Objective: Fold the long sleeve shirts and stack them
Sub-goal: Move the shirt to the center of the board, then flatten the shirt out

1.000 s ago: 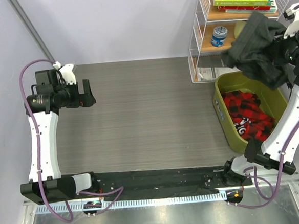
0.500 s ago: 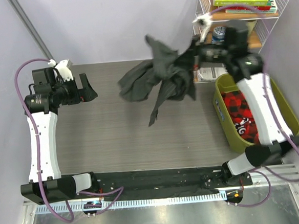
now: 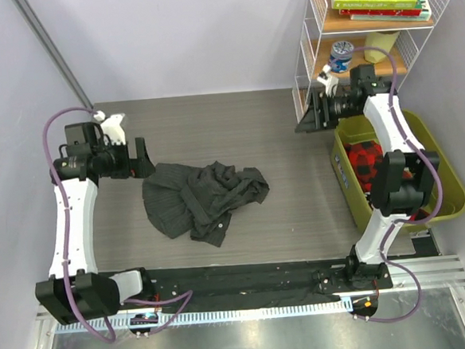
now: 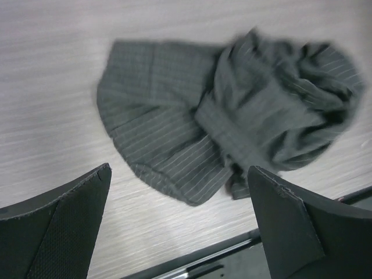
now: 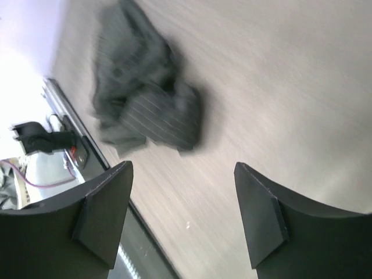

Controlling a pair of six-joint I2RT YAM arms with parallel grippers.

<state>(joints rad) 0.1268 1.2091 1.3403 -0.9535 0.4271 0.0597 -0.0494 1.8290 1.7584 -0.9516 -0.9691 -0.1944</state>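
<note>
Shirt's down! Half a second ago it swung from my right gripper (image 3: 306,113); now that gripper is spread wide and empty at upper right. The shirt (image 3: 202,196) lies crumpled centre-left on the table (image 3: 298,202). My left gripper (image 3: 140,158) hangs by its left edge, also gaping. Flattening comes next, I reckon: bare table to its right, bin (image 3: 342,167) beyond.
</note>
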